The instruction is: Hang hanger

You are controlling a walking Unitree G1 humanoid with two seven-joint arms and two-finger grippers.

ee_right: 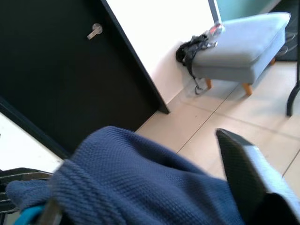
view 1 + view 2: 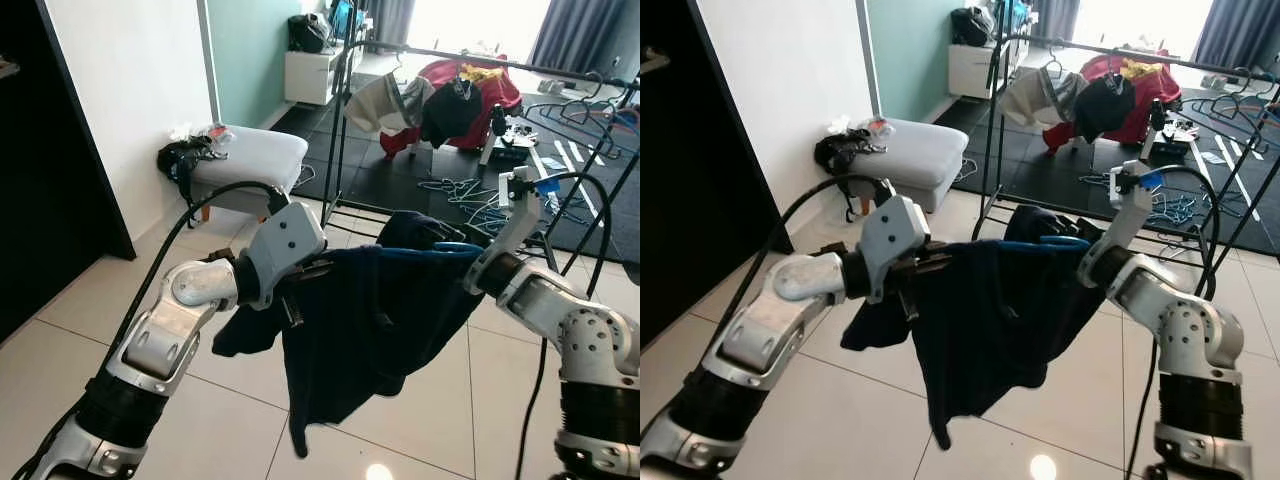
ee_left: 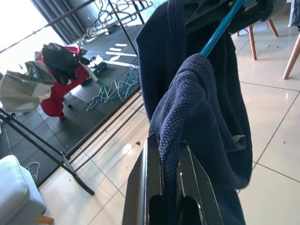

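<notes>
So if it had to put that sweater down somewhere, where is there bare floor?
Bare pale tiles lie between the dark doorway and the grey footstool. Crowded: the black mat beyond the clothes rack, strewn with hangers.

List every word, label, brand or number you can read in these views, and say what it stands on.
None can be read. The navy sweater, the blue hanger, the clothes rack and the grey footstool bear no visible print; the small items on the black mat are too blurred to tell.
</notes>
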